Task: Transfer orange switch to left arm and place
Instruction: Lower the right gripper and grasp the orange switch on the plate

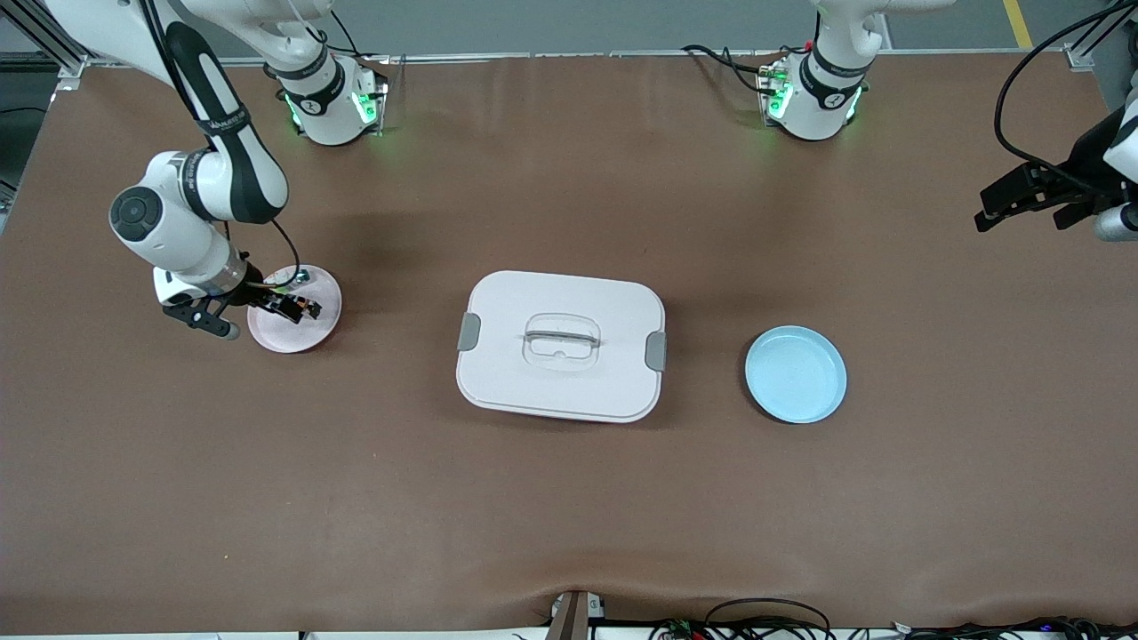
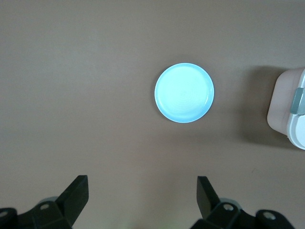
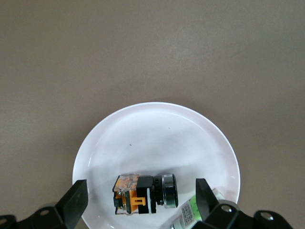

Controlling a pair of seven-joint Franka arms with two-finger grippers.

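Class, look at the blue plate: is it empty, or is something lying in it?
Empty. The blue plate shows only its bare, even surface in the front view and in the left wrist view; nothing lies in it.

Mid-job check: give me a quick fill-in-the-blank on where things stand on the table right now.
1. The orange switch lies on the ____ plate, under the open right gripper.
2. The white box sits on the table between the pink plate and the ____ plate.
3. The left gripper hangs open over bare table near the left arm's end, holding ____.
4. Beside the switch on its plate lies a small pale ____ part.

Missing words: pink; blue; nothing; green
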